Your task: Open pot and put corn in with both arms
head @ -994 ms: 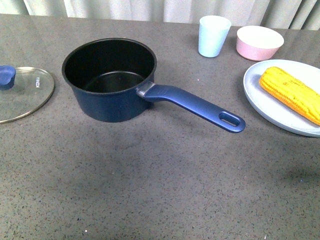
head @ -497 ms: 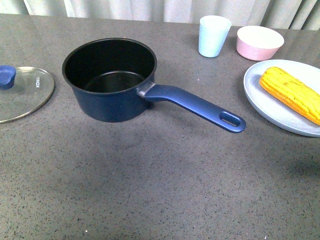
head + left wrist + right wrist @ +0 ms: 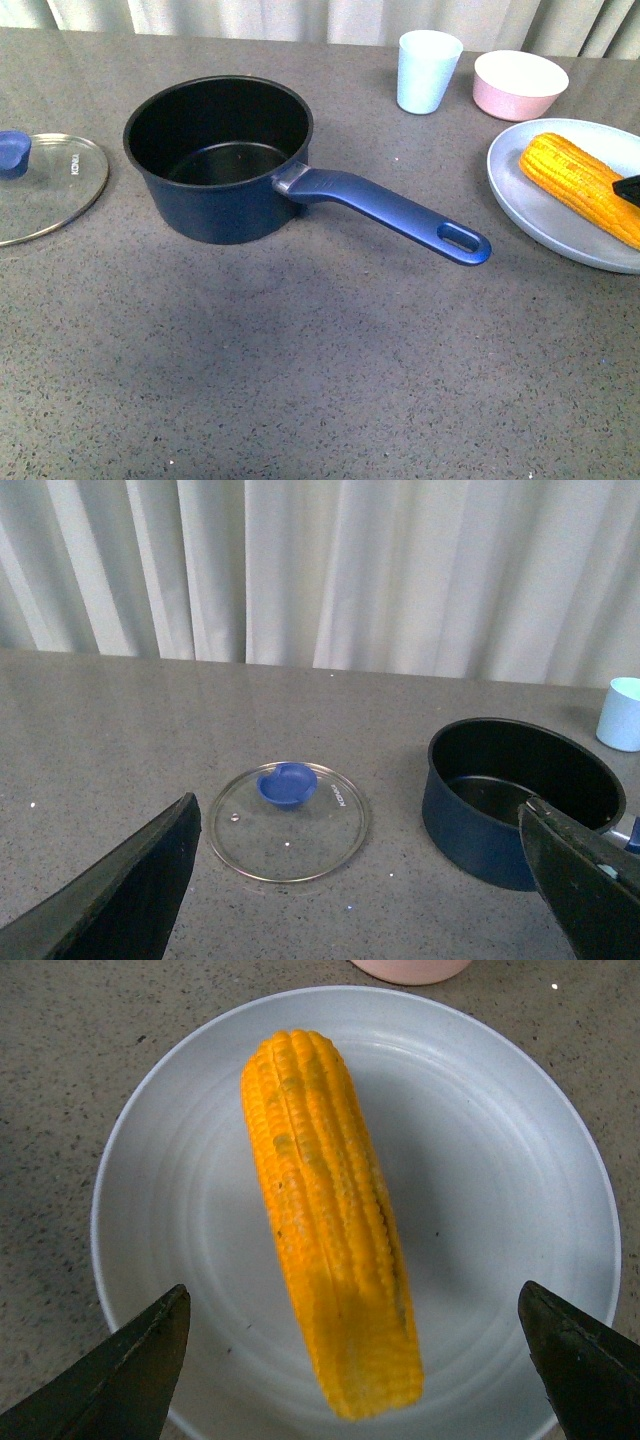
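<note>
We find the pot uncovered left of centre, its lid flat on the table further left. The corn lies on the plate at right. The right gripper hangs released above it; the left gripper is released, empty.

A dark tip of the right claw came into the front view at its right edge, where none had shown before. It appeared over the corn on the plate.

Matt speckled stone-like table, glass lid, glossy pot
</note>
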### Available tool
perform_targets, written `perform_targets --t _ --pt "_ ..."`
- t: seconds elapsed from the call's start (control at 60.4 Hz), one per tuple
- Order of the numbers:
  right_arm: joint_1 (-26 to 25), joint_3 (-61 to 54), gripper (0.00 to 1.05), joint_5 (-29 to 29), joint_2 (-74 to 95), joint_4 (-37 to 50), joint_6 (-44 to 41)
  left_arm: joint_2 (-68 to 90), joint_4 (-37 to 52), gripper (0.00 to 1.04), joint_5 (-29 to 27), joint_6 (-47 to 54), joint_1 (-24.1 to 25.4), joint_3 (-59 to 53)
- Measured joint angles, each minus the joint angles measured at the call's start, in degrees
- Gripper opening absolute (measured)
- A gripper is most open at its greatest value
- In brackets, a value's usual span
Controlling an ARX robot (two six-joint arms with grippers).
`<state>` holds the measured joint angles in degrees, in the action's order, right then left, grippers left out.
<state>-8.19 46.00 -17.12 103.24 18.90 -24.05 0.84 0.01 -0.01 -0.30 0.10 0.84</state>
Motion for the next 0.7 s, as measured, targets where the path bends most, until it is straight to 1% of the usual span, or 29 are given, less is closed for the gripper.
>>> perform_targets --t 0.348,0.613,0.629,0.696 --pt "2.23 9.33 0.96 0.79 10.36 -2.45 -0.28 0.02 0.00 0.96 0.00 0.00 0.00 0.00" --pt "3.34 12.04 0.96 0.57 13.68 -3.80 0.63 0.00 0.00 0.96 0.00 0.00 0.00 0.00" --pt "3.43 12.15 0.95 0.57 13.84 -3.87 0.68 0.02 0.00 0.96 0.00 0.00 0.00 0.00" --pt "3.58 12.46 0.86 0.83 14.25 -3.89 0.74 0.00 0.00 0.96 0.00 0.00 0.00 0.00"
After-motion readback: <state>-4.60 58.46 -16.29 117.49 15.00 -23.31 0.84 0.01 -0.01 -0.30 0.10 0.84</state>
